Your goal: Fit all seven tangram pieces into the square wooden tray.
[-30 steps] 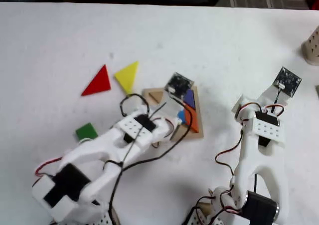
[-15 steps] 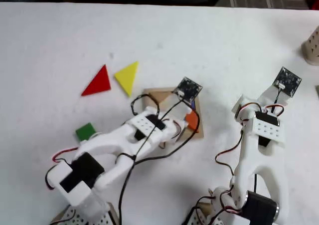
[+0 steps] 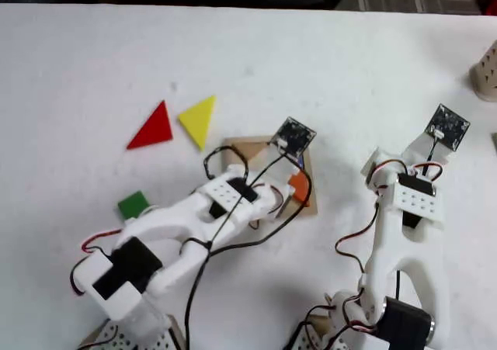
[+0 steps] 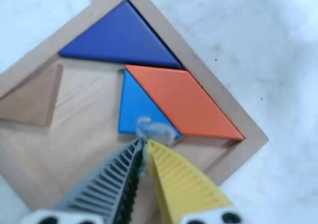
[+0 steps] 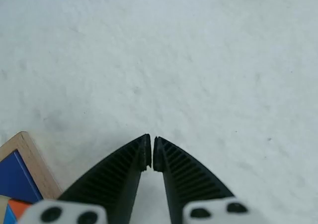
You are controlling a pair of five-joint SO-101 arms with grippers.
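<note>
From above, the tray (image 3: 250, 141) sits centrally with three pieces waiting outside on its left: one red triangle (image 3: 151, 126), one yellow triangle (image 3: 198, 119) and one green square (image 3: 133, 205). The left wrist view shows four pieces already in: one dark blue triangle (image 4: 119, 37), one orange parallelogram (image 4: 184, 102), one light blue triangle (image 4: 136, 110) and one tan triangle (image 4: 32, 97). I judge the job just over half done, and the left gripper (image 4: 144, 144) is pinched together, empty, at the light blue triangle's corner. In its own view the right gripper (image 5: 151, 152) is closed on nothing, just beside the tray.
</note>
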